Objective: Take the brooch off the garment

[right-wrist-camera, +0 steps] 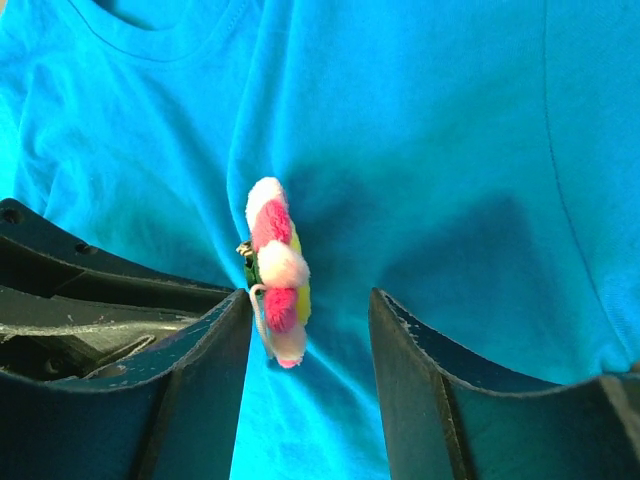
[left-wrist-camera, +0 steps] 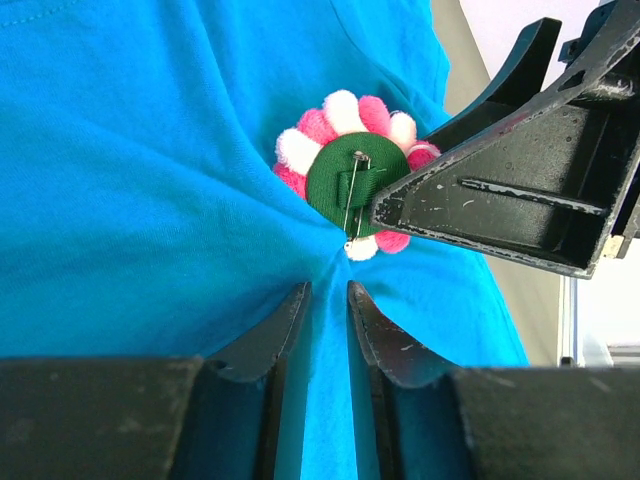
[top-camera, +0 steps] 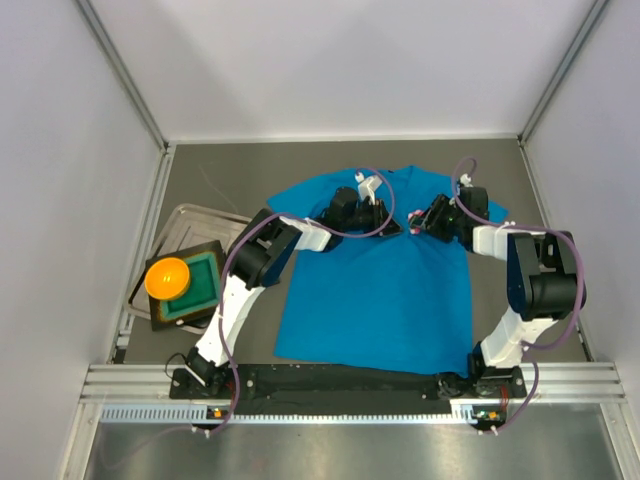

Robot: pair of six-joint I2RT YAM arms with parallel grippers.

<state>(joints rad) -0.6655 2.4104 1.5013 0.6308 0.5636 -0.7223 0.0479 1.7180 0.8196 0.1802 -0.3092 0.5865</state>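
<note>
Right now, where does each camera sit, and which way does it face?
Top external: above and behind, looking down on the bright blue short-sleeved T-shirt; left arm, right arm show.
Left wrist: on its arm, facing the pink-and-white flower brooch's green back; left end effector pinches the T-shirt.
Right wrist: on its arm, seeing it edge-on between the right end effector's fingers.
Both wrist views share the brooch.

A dark grey table top (top-camera: 230,165) is enclosed by plain pale walls; a back wall (top-camera: 340,60) is seen at 12 o'clock, side walls at 9 o'clock (top-camera: 60,200) and 3 o'clock (top-camera: 600,180); aluminium posts (top-camera: 120,70) are set in the far corners; a slotted aluminium rail (top-camera: 120,385) is fixed at 6 o'clock; the scene is lit evenly and softly.
</note>
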